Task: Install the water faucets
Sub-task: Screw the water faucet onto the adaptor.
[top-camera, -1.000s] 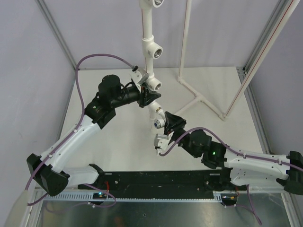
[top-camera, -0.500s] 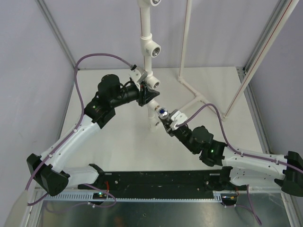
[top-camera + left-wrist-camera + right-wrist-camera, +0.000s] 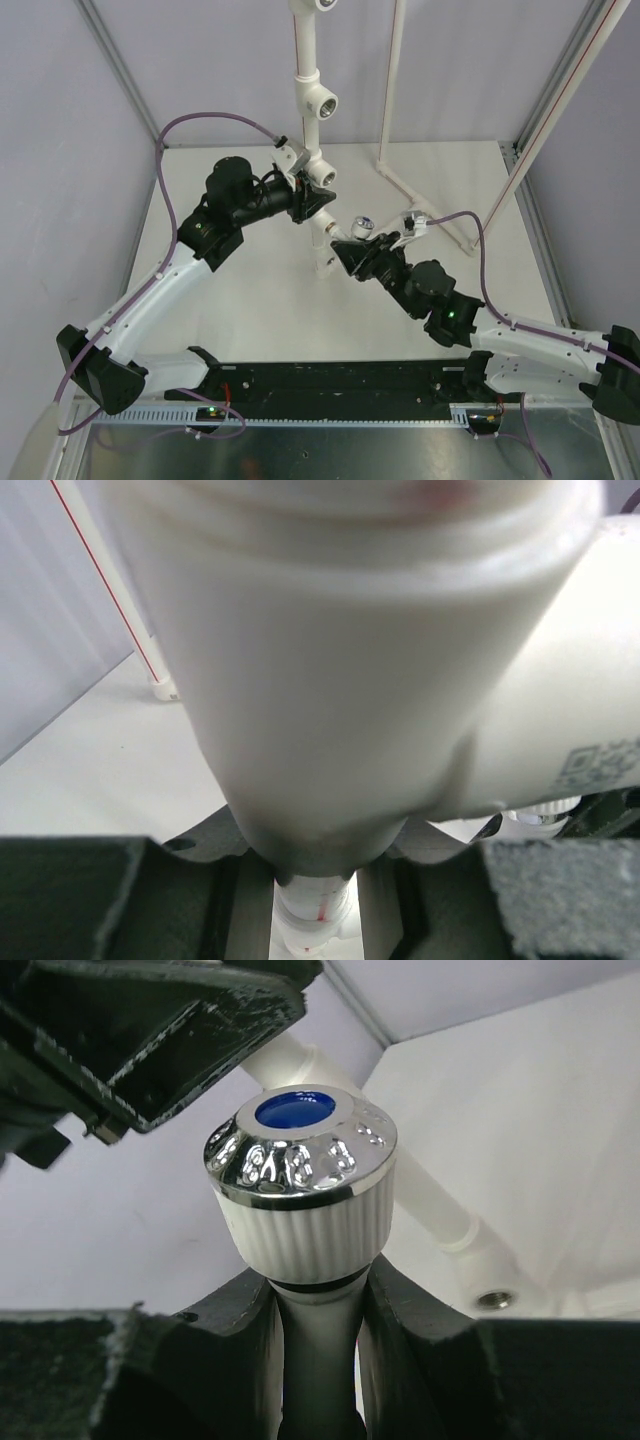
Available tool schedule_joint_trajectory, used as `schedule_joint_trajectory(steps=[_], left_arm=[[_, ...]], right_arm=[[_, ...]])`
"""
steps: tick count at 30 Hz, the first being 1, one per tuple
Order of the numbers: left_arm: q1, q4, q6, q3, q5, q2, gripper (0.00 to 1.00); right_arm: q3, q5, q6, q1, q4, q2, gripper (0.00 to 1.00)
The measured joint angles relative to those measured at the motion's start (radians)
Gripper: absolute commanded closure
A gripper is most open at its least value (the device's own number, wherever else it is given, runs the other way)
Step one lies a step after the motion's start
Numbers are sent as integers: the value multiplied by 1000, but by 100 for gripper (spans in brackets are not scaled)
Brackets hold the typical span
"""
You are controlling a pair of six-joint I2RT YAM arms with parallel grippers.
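Observation:
The white pipe frame (image 3: 306,60) stands upright at the table's back centre, with a tee socket (image 3: 322,104) high on it. My left gripper (image 3: 312,200) is shut on the frame at a lower tee socket (image 3: 322,175); in the left wrist view this fitting (image 3: 340,660) fills the frame between my fingers (image 3: 250,900). My right gripper (image 3: 350,250) is shut on a water faucet (image 3: 360,228), just right of the pipe. In the right wrist view the faucet's blue-centred chrome knob (image 3: 300,1175) sticks up above my right gripper (image 3: 318,1350). Its spout and threaded end are hidden.
A thin white pipe stand (image 3: 420,205) with a spread foot stands at the back right. A metal post (image 3: 545,130) slants along the right side. A black rail (image 3: 340,380) runs along the near edge. The pipe's foot (image 3: 322,262) sits below my grippers.
My right gripper has rolled over with the faucet. The knob now stands higher, right of the pipe. The left arm has not moved.

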Motion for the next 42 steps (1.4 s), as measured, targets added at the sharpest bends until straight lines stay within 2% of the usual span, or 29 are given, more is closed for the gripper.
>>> schedule_joint_trajectory(steps=[7,12,17,20,21,23,25,27,29,34,42], left_arm=[[3,0,0,0,1,0,100],[5,0,2,0,9,0,100],[8,0,1,0,12,0,99],[8,-1,0,0,14,0,97],[8,-1,0,0,14,0,96],[8,-1,0,0,15,0,95],[8,-2,1,0,19,-1,95],[8,-3,2,0,26,-2,95],[7,-5,7,0,44,-2,95],[2,-9,10,0,86,-3,94],[-24,-23,17,0,140,-10,92]], right_arm=[[-13,-26,508,-42,-40,-7,100],[-74,-69,867,-66,30,-4,100],[-105,-93,1051,-71,102,13,100],[-109,-99,1098,-71,113,14,99],[-110,-101,1112,-71,113,14,96],[-111,-104,1117,-71,116,12,82],[-115,-106,1116,-71,119,7,59],[-119,-114,1120,-71,121,-1,42],[-122,-152,1135,-69,122,-5,32],[-140,-201,1110,-61,73,-25,22],[-165,-192,957,-61,-87,-183,20]])
